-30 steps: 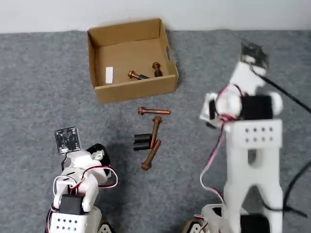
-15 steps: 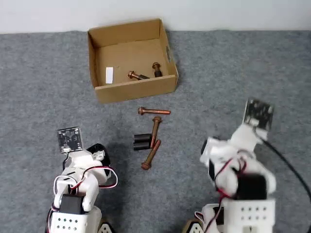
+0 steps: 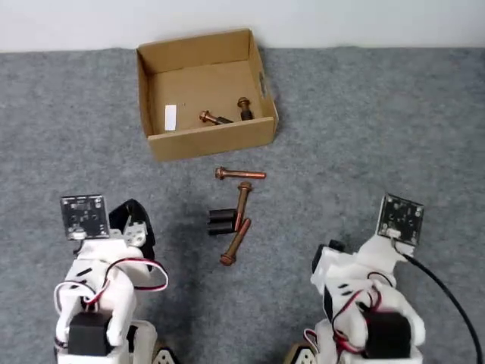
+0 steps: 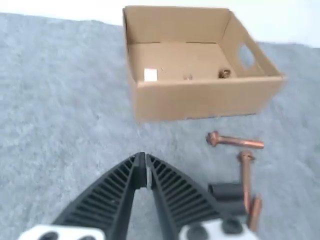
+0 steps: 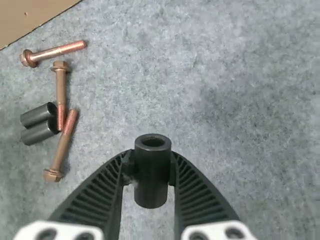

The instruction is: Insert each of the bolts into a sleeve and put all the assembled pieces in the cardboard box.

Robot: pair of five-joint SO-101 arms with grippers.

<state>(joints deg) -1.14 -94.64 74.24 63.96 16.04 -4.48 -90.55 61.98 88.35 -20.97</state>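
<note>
The cardboard box (image 3: 176, 141) stands at the back of the grey carpet, with two bolt-and-sleeve pieces (image 3: 216, 118) lying in it. Three loose copper bolts (image 3: 241, 174) (image 3: 242, 205) (image 3: 236, 242) lie in front of the box, two of them beside a pair of black sleeves (image 3: 221, 221). My right gripper (image 5: 150, 157) is shut on a third black sleeve (image 5: 152, 172), held upright with its bore showing, right of the loose bolts (image 5: 61, 145). My left gripper (image 4: 143, 161) is shut with nothing in it, hanging left of the sleeves (image 4: 227, 191) and short of the box (image 4: 200, 97).
Grey carpet covers the table and a white wall runs along the back. The left arm (image 3: 98, 280) and the right arm (image 3: 367, 292) sit folded back near the front edge. Open carpet lies to the right of the box.
The right arm has come down and drawn back from a raised pose right of the box to the front edge. The left arm has shifted a little to the left.
</note>
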